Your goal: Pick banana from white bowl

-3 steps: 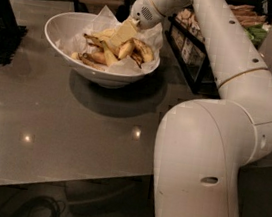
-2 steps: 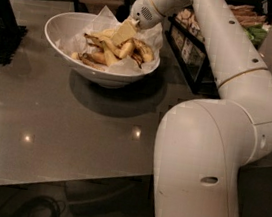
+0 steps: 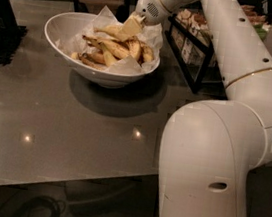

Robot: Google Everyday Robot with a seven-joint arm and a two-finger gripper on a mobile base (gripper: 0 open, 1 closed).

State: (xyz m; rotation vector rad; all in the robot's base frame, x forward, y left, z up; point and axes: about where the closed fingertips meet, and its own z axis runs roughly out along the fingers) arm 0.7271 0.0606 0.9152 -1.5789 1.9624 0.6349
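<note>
The white bowl (image 3: 61, 29) stands on the grey table, lined with crinkled white paper (image 3: 106, 15). Several bananas lie in it. A plump yellow banana (image 3: 115, 48) with brown blotches lies across the middle, with thinner, browner ones (image 3: 89, 61) at the front left. My gripper (image 3: 130, 27) reaches down from the white arm (image 3: 222, 37) into the back right of the bowl, right over the bananas at the top of the pile. It is closed on a banana.
A black wire rack (image 3: 196, 53) with packaged snacks stands right of the bowl, behind my arm. A dark object on a black mat (image 3: 0, 31) sits at the left edge. My white base (image 3: 206, 181) fills the lower right. The glossy table (image 3: 62, 130) extends toward the front.
</note>
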